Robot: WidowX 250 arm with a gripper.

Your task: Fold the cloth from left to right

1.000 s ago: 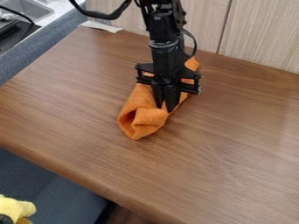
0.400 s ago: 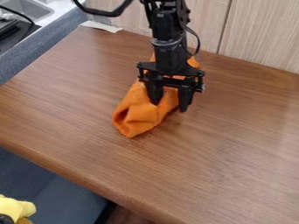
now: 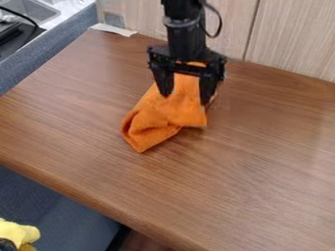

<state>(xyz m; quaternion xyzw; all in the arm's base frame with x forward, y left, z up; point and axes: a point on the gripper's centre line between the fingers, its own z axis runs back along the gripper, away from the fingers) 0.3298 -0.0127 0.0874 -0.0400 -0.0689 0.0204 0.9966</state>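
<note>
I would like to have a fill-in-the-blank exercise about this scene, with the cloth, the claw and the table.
The cloth lying on the wood-grain table is ____ in colour. Over the cloth, the claw is not shut but ____. In the picture's lower left corner, the soft-looking bundle is mostly ____ in colour.

Missing words, in order: orange; open; yellow.

The cloth (image 3: 155, 116) lies on the table (image 3: 262, 171), beneath the gripper (image 3: 186, 98). The wall panel (image 3: 294, 39) stands behind the table. The sink (image 3: 31, 9) is located beyond the table, at upper left.
</note>
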